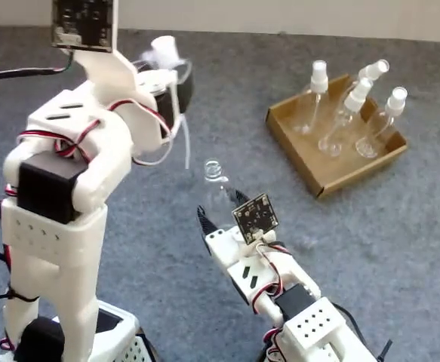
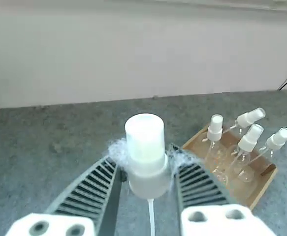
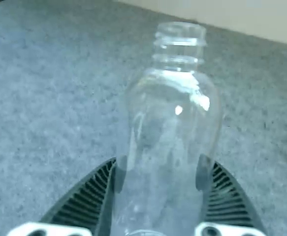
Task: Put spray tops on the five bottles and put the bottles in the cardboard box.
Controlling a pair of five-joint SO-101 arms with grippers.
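Capping is in hand, last of five. Left gripper (image 2: pixel 145 158) pinches a spray top (image 2: pixel 144 137) aloft; right gripper (image 3: pixel 159 172) clasps the open, upright bottle (image 3: pixel 172 118) by its body. Next, likely, the dip tube (image 1: pixel 186 147) must enter the neck. Four capped bottles (image 1: pixel 348 113) sit in the cardboard box (image 1: pixel 310 164), far right. High view gives the top-to-neck gap; right wrist view, bare threads

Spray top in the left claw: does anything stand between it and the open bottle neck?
Nothing visible does. The spray top in the left claw and the uncapped bottle in the right claw are apart, with just carpet between them.
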